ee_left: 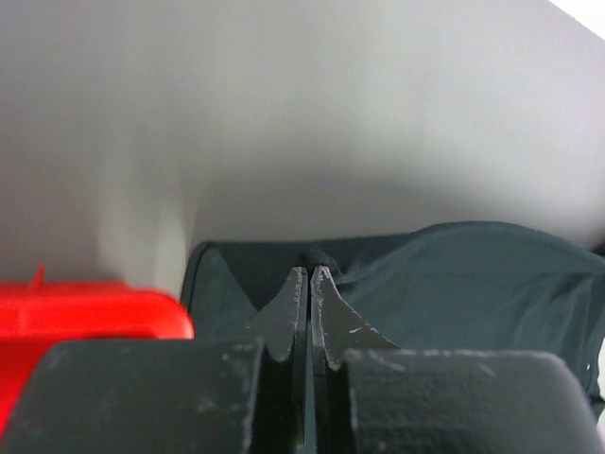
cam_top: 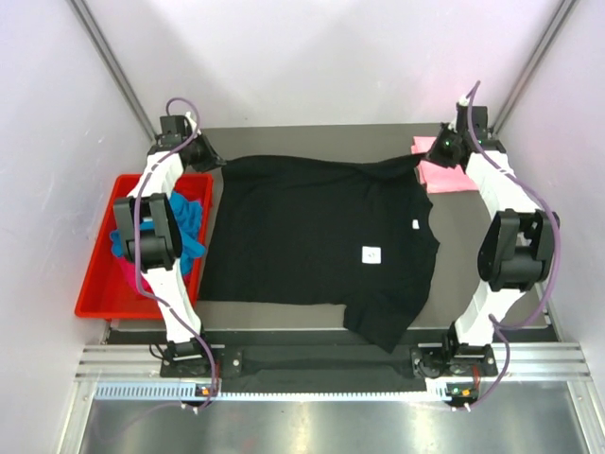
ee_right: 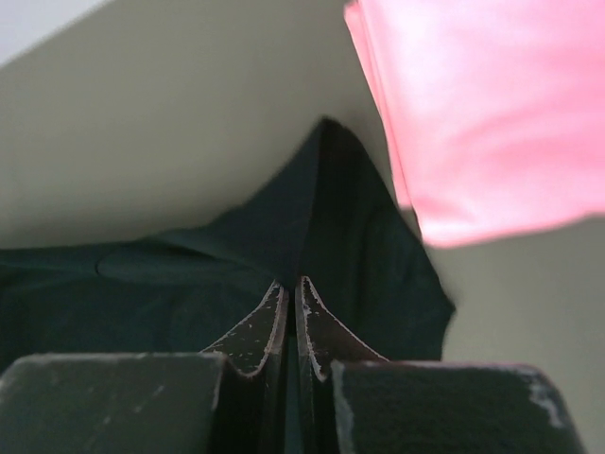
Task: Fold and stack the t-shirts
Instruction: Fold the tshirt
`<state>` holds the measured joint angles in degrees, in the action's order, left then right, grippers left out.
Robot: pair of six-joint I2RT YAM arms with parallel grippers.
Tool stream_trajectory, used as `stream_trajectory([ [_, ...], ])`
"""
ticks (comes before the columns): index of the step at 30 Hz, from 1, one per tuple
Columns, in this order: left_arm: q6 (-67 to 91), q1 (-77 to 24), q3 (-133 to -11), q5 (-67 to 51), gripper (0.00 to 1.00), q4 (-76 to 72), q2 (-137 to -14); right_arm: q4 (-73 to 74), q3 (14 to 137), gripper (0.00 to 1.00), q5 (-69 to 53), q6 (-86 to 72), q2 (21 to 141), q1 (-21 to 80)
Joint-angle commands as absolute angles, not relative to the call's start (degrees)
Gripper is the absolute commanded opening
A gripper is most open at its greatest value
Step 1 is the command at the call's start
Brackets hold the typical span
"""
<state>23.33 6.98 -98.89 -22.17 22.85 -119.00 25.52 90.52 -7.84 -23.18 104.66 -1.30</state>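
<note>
The black t-shirt (cam_top: pixel 312 227) lies spread flat on the table, its white neck label (cam_top: pixel 414 224) towards the right. My left gripper (cam_top: pixel 210 161) is shut on its far left corner, and the pinched cloth shows at my fingertips in the left wrist view (ee_left: pixel 309 270). My right gripper (cam_top: pixel 430 154) is shut on its far right sleeve (ee_right: pixel 331 208); its tips (ee_right: pixel 290 281) show there too. The light pink t-shirt (cam_top: pixel 446 176) (ee_right: pixel 482 104) lies folded at the far right, beside the right gripper. The turquoise t-shirt (cam_top: pixel 189 222) and a bit of the magenta one (cam_top: pixel 124 270) lie in the tray.
A red plastic tray (cam_top: pixel 99 293) stands on the table's left side, also in the left wrist view (ee_left: pixel 85 307). White walls close in the back and both sides. The black shirt's near right sleeve (cam_top: pixel 388 326) hangs over the front edge.
</note>
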Motion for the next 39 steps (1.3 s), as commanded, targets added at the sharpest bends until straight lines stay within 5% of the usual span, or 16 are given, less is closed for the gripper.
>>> stream_trajectory([
  [1, 21.01, 7.29, -97.56, -21.88, 0.0, 24.96, -113.65, 28.65, 87.37, 0.0, -6.85, -22.94, 98.09, -1.93],
  [22, 16.61, 3.7, -95.27, -9.85, 0.0, 40.6, -111.01, 25.75, 53.63, 0.0, -7.82, -29.71, 78.4, -1.85],
  [39, 15.03, 0.18, -96.5, 3.51, 0.0, 47.72, -114.34, 30.67, 54.93, 0.0, -15.82, -30.32, 72.96, -2.02],
])
